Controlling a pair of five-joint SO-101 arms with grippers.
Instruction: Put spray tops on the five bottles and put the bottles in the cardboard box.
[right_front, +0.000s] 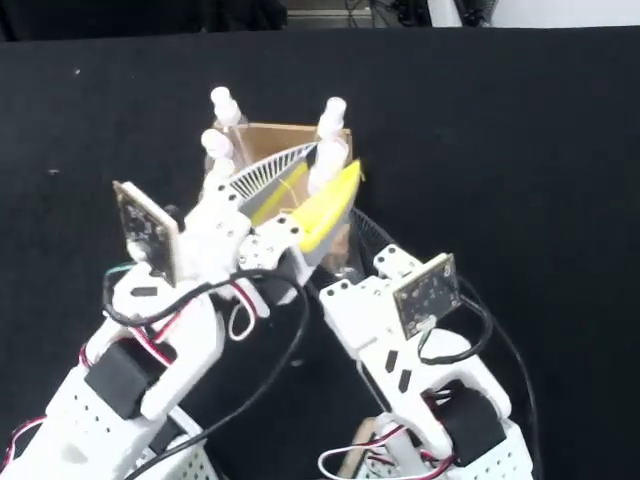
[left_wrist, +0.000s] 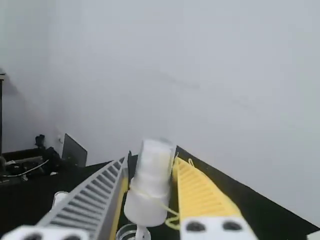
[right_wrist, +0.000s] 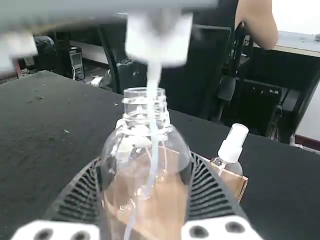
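Right wrist view gives the clearest look at the bottle (right_wrist: 145, 175). It is clear thin-walled plastic with a threaded open neck, and it stands upright between the right jaws. It looks empty, so it is probably light, and its smooth rounded wall may slip or dent under a hard squeeze. The broad lower body, where it is held now, seems the safest place to grip, because that leaves the neck free.

The spray top (right_wrist: 157, 30) hangs directly over that neck, and its thin dip tube (right_wrist: 152, 100) already runs down inside the bottle. The tube is soft and bends easily. The collar is the stiff part, so that is where a grip belongs.

The right jaws are apart by the width of the bottle and pressed against its sides. In the left wrist view, the left jaws, one grey and one yellow, are clamped on the spray top (left_wrist: 150, 185) around its body, and the cap is not yet seated on the threads.

In the high view both arms meet over the cardboard box (right_front: 285, 135) on the black worktop (right_front: 520, 150). Capped bottles (right_front: 225, 103) already stand in the box.
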